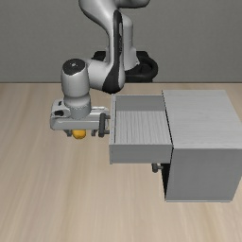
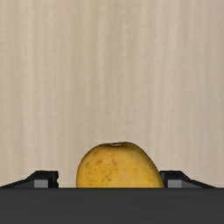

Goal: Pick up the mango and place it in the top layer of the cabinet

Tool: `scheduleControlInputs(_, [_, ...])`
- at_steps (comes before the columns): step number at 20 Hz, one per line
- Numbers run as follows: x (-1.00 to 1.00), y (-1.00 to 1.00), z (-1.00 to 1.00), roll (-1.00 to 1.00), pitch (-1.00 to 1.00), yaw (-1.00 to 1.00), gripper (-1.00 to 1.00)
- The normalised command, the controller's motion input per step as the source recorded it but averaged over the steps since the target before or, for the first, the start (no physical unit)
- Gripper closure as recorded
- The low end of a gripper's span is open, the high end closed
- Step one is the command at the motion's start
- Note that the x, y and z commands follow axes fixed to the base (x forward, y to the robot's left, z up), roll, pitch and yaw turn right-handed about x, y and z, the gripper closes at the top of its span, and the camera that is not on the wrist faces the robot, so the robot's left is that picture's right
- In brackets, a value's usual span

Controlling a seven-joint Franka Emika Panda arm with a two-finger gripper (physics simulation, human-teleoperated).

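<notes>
The mango [image 1: 79, 133] is yellow-orange and lies on the wooden table, just under my hand, to the exterior view's left of the cabinet. In the wrist view the mango [image 2: 118, 166] sits right between my fingertips, speckled, with its stem end up. My gripper [image 1: 79, 129] is low over it and open, and its fingers [image 2: 45, 178] straddle the fruit with a small gap showing on one side. The grey cabinet [image 1: 200, 142] has its top drawer [image 1: 140, 128] pulled out toward my hand.
The open drawer's near edge stands close beside my hand on the exterior view's right. A small dark handle [image 1: 156, 168] shows below the drawer at the cabinet's front. Bare wooden table [image 1: 47, 198] stretches to the exterior view's left and front.
</notes>
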Motion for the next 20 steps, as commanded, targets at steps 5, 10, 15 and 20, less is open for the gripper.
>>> scheduleControlInputs(5, [0.00,0.00,0.00,0.00,0.00,0.00,1.00])
scheduleControlInputs(10, [0.00,0.00,0.80,0.00,0.00,0.00,1.00])
scheduleControlInputs(15, [0.00,0.00,1.00,0.00,0.00,0.00,1.00])
scheduleControlInputs(20, [0.00,0.00,1.00,0.00,0.00,0.00,1.00])
